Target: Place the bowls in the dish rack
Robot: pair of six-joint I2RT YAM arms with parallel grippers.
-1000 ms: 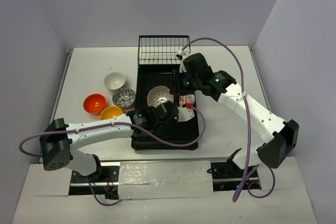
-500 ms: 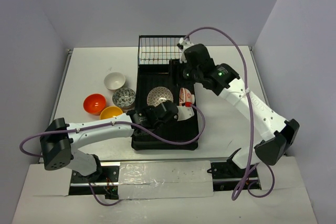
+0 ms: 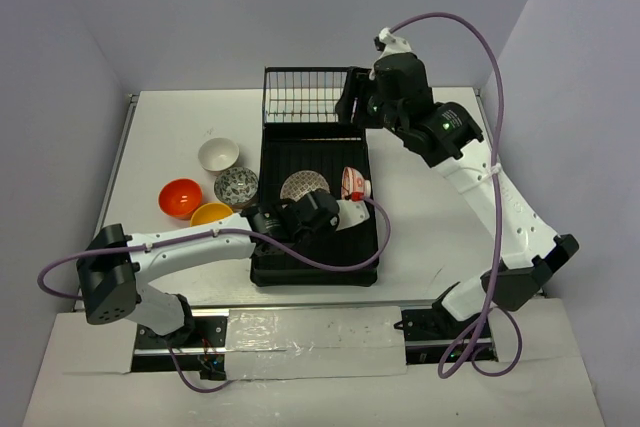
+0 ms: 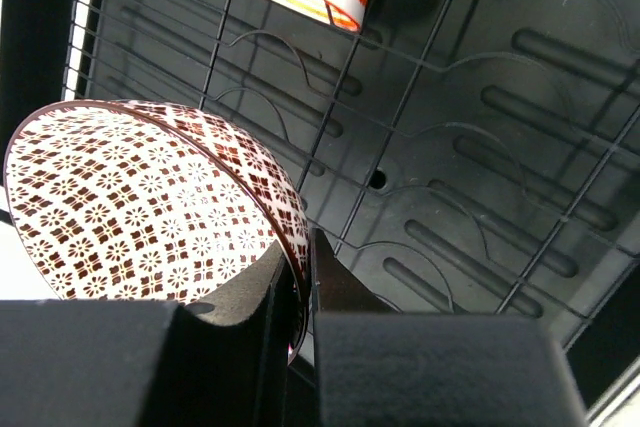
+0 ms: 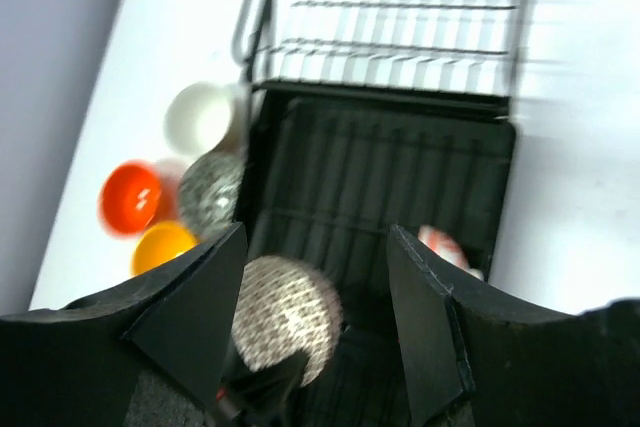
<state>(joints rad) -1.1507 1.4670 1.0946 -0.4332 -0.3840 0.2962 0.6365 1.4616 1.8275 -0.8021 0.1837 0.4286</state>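
I'm driving from afar in a robotics lab cell. Plain lilac-grey partition walls (image 3: 300,7) rise beyond and beside the right gripper (image 3: 352,107), boxing in a white surface (image 3: 430,207). Purple cables (image 3: 497,107) and a white-taped mounting plate (image 3: 320,332) lie behind it.

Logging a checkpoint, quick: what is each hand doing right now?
Left hand: closed on the rim of the lattice-patterned bowl.
Right hand: open, holding nothing.

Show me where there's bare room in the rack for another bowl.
Free: the dish rack floor between the wire basket and the two bowls. Crowded: mid-rack, where the left tool holds the lattice-patterned bowl beside the red-on-white bowl.
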